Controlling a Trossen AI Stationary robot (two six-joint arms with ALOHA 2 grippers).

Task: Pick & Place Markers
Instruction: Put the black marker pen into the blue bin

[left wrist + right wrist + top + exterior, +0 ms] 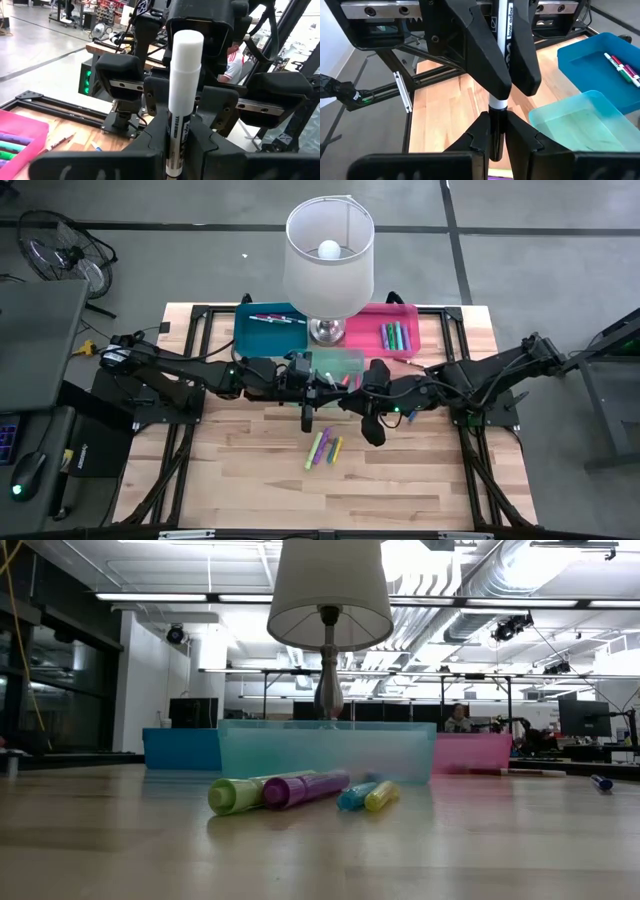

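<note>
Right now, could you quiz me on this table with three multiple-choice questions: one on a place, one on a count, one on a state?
1. Where do the loose markers lie?
A. in the pink bin
B. on the table in front of the clear bin
C. under the lamp

2. How many bins are there?
A. one
B. three
C. five

3. The marker up between the arms is:
A. gripped by both grippers
B. lying free
C. held by a person

Answers:
1. B: the loose markers lie on the bare table, in front of the clear bin.
2. B: blue bin, clear bin, pink bin.
3. A: left gripper and right gripper each clamp the held marker.
</note>
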